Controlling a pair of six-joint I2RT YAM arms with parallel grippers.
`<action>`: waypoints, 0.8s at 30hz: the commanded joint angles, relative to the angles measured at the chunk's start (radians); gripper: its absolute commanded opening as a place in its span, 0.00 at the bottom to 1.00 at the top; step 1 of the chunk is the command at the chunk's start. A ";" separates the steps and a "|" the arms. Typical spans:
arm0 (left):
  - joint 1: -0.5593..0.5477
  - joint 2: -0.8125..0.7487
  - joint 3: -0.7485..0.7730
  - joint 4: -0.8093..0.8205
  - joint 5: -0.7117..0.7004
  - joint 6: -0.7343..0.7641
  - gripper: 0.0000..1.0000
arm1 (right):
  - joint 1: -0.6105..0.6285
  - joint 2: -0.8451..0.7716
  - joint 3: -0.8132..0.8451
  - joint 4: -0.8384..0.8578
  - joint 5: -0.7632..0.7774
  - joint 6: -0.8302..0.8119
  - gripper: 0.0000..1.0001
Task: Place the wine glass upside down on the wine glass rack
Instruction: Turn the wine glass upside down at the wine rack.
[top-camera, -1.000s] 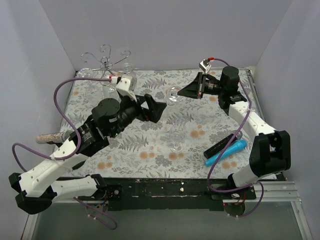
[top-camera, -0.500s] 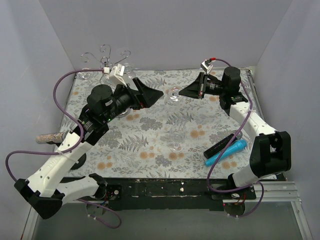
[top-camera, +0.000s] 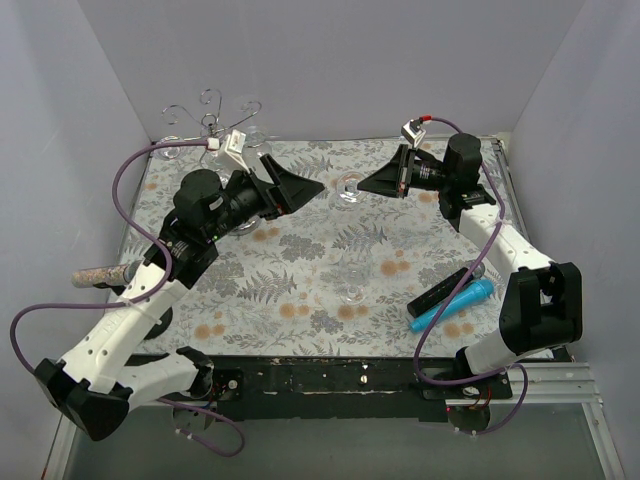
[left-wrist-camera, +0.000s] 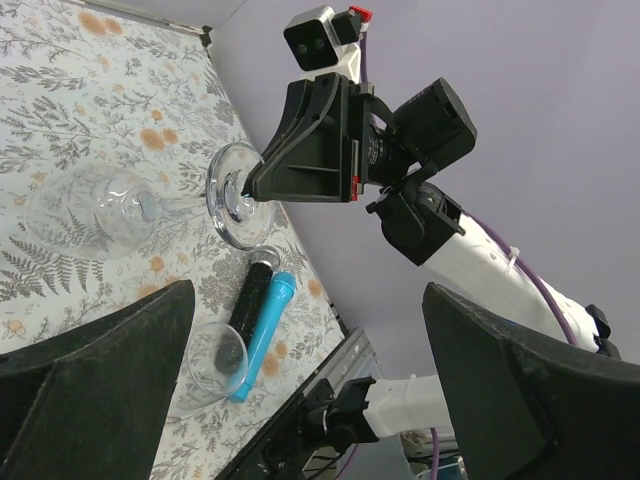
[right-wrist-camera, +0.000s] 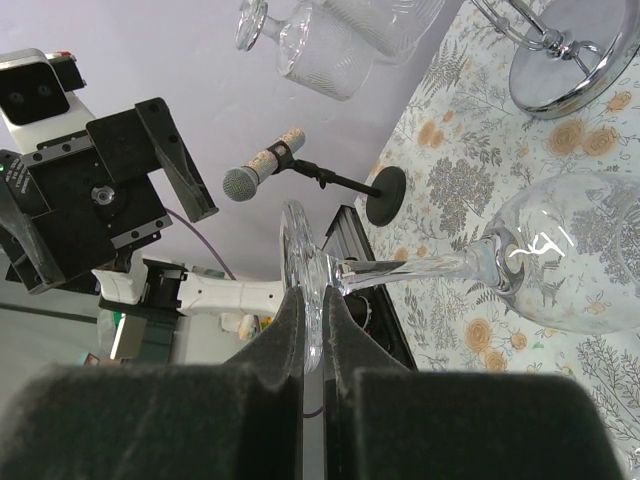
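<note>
My right gripper (right-wrist-camera: 313, 320) is shut on the round foot of the clear wine glass (right-wrist-camera: 560, 260), holding it upside down above the floral table. In the top view the wine glass (top-camera: 347, 187) hangs in mid-air at the tip of my right gripper (top-camera: 363, 186). My left gripper (top-camera: 312, 185) stands wide open just left of it, holding nothing. In the left wrist view the wine glass (left-wrist-camera: 100, 210) lies ahead of my left gripper (left-wrist-camera: 310, 400). The wine glass rack (top-camera: 212, 125) stands at the back left, its shiny base (right-wrist-camera: 570, 70) in the right wrist view.
Glasses (right-wrist-camera: 330, 40) hang on the rack. Another wine glass (top-camera: 353, 285) stands upright mid-table. A black microphone (top-camera: 438, 293) and a blue one (top-camera: 455, 305) lie at the right beside a small tumbler (left-wrist-camera: 215, 360). A microphone on a stand (top-camera: 100, 273) sits at the left.
My left arm has shifted slightly and turned its open gripper, still close to the held glass. The right arm and the glass have not moved.
</note>
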 joint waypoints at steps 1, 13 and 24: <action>0.011 -0.020 -0.021 0.031 0.039 -0.007 0.98 | -0.008 -0.056 -0.010 0.099 -0.018 0.012 0.01; 0.017 0.008 -0.030 0.052 0.082 -0.005 0.98 | -0.008 -0.056 -0.017 0.102 -0.016 0.014 0.01; 0.021 0.057 -0.024 0.090 0.117 -0.007 0.98 | -0.009 -0.056 -0.025 0.118 -0.016 0.026 0.01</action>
